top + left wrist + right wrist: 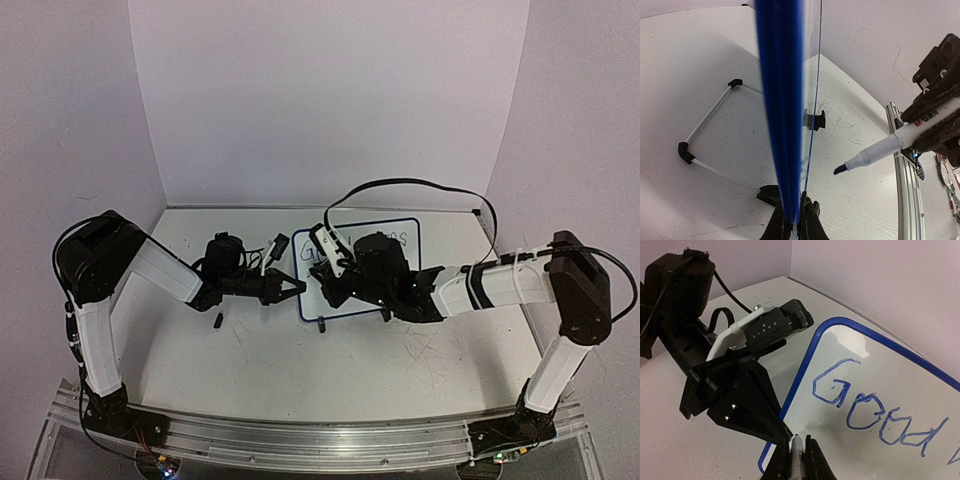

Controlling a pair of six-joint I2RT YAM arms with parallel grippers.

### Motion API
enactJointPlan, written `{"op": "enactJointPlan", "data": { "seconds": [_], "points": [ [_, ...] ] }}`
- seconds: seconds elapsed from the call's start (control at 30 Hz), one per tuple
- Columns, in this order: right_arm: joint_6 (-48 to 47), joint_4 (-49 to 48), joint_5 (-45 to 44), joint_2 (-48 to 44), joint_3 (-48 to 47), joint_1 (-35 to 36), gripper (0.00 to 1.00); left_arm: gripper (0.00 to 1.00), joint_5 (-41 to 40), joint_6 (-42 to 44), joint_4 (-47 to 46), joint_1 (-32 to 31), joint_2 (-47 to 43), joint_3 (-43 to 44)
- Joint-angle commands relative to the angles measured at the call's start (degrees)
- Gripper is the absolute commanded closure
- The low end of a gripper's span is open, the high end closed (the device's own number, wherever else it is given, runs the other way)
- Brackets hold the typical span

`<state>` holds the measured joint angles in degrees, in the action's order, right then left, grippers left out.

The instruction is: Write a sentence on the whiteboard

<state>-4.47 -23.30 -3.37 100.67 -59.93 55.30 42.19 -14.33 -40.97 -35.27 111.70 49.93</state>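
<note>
The whiteboard (410,262), white with a thin blue frame, stands on the table. My left gripper (297,288) is shut on its left edge; in the left wrist view the blue frame (782,100) runs edge-on between the fingers (812,222). My right gripper (799,460) is shut on a white marker (798,452), also seen in the left wrist view as the marker (880,150). Its dark tip (840,170) hangs a little off the board's face, low near the left edge. The sentence (875,405) shows as blue lettering reading "Good", cut off at the right.
A small black cap (217,321) lies on the table left of the board. The board's wire stand with black feet (715,135) sits behind it. A black cable (400,184) arcs over the board. Walls close in at the back and both sides.
</note>
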Motion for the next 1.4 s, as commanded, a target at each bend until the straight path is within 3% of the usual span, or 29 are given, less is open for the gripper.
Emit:
{"op": "enactJointPlan", "data": {
  "seconds": [0.0, 0.7, 1.37],
  "points": [
    [0.5, -2.6, -2.9, 1.3, -1.9, 0.5, 1.00, 1.00, -8.7, 2.5, 3.4, 0.7, -0.2, 1.5],
    [2.1, -3.6, -10.0, 2.8, -2.2, 0.5, 1.00, 1.00, -8.8, 2.7, 3.8, 0.6, -0.4, 1.5],
    [2.2, -2.6, -5.7, 4.0, -2.4, 1.1, 1.00, 1.00, -8.9, 3.1, 4.1, 0.6, -0.5, 1.4]
  ]
}}
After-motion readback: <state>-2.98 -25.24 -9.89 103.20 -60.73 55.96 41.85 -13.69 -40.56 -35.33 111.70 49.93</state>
